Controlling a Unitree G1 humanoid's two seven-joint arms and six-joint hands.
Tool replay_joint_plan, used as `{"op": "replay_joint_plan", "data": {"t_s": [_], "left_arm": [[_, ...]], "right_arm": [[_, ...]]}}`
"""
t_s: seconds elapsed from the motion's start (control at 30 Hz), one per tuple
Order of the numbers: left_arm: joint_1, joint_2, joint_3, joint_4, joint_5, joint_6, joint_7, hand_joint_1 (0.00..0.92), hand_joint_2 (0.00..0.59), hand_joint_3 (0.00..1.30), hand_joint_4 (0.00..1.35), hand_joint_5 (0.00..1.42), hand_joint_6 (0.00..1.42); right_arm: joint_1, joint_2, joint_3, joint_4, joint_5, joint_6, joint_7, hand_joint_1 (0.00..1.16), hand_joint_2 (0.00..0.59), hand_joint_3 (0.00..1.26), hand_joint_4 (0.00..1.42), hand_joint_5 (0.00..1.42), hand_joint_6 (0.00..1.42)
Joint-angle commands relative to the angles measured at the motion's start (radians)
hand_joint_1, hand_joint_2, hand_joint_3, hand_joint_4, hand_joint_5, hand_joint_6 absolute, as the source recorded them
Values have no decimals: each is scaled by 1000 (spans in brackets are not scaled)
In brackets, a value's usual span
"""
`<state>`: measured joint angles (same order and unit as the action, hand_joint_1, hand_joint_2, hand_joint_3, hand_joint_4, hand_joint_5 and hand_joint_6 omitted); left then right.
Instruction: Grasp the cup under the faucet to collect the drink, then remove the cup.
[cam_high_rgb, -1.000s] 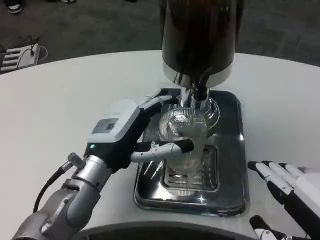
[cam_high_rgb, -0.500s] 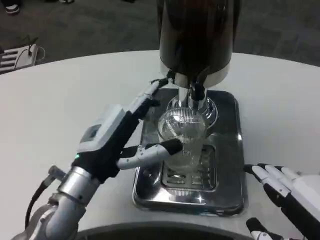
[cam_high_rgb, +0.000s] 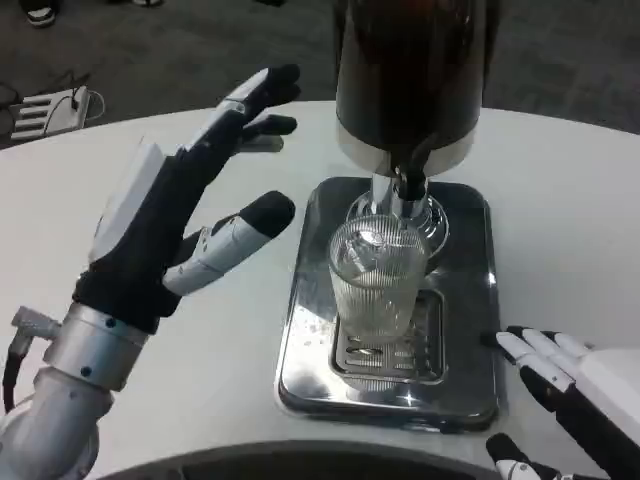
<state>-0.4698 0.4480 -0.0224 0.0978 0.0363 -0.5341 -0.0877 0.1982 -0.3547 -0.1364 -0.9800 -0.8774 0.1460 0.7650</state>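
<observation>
A clear ribbed cup (cam_high_rgb: 377, 275) stands upright on the grate of the steel drip tray (cam_high_rgb: 315, 330), directly below the faucet (cam_high_rgb: 405, 185) of the dark drink dispenser (cam_high_rgb: 410, 75). My left hand (cam_high_rgb: 175, 215) is raised well left of the cup, open, with fingers spread and pointing up and away; nothing is in it. My right hand (cam_high_rgb: 570, 385) rests low at the bottom right, beside the tray's right edge, fingers apart and holding nothing.
The white round table (cam_high_rgb: 120, 160) spreads to the left and behind. A white device with cables (cam_high_rgb: 45, 108) lies on the dark floor at the far left.
My left hand has let go of the cup, lifting and swinging back to the left with fingers spread. The cup stays under the faucet. The view has shifted slightly.
</observation>
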Motion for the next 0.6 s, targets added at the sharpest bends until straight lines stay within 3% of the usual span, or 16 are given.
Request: {"op": "replay_joint_plan", "data": {"t_s": [0.03,0.23,0.6], "left_arm": [[-23,-22,-4,-75,-55,66,-84,0,83,156,173,263,210],[-84,-44,-26,-54,-79,118,-200,0,86,152,176,272,186],[-233,-80,-87,65,-65,196,-375,0,84,52,47,181,103]], "right_arm": [[6,-5,3,0,10,2,-16,302,525,43,0,0,34],[17,-11,-5,-14,22,2,-20,302,525,43,0,0,34],[41,-18,-32,-34,56,4,-23,302,525,43,0,0,34]]}}
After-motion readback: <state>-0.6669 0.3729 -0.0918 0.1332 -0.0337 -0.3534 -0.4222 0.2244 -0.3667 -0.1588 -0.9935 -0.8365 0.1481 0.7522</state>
